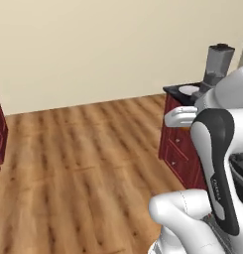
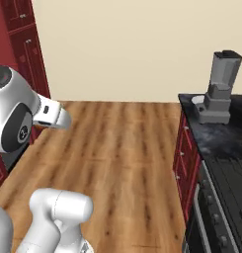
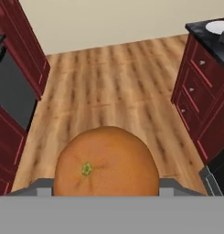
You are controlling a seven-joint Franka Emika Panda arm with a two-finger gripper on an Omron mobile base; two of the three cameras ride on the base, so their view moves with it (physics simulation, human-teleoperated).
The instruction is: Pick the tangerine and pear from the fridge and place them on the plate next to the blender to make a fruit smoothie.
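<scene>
From the left base view, I see the blender (image 1: pixel 218 64) standing at the far end of a dark counter (image 1: pixel 173 90) on top of red drawers (image 1: pixel 176 151), ahead and to my right. Just to the left of the blender, a sliver of the white plate (image 1: pixel 189 90) lies flat on that counter. My own white arm crosses in front of much of the counter here, so I cannot see how much of the plate is free.

From the right base view, the blender (image 2: pixel 221 86) sits at the back of the counter (image 2: pixel 219 133), and the plate (image 2: pixel 197 100) peeks out just beside its base, on the side toward the wall. A wide stretch of wooden floor (image 2: pixel 122 148) lies between me and those drawers, so the plate is well apart from my arm.

In the hand view, the tangerine (image 3: pixel 106 162) sits right at the bottom, squeezed between my two fingers; my claw (image 3: pixel 106 188) is closed round it at a middling width. The plate (image 3: pixel 219 26) shows at the upper right corner, on the counter. So the plate lies ahead and off to the right of where my claw points. I judge the coming move must carry the tangerine forward and rightward. The pear is not on the plate as far as I can tell.
</scene>
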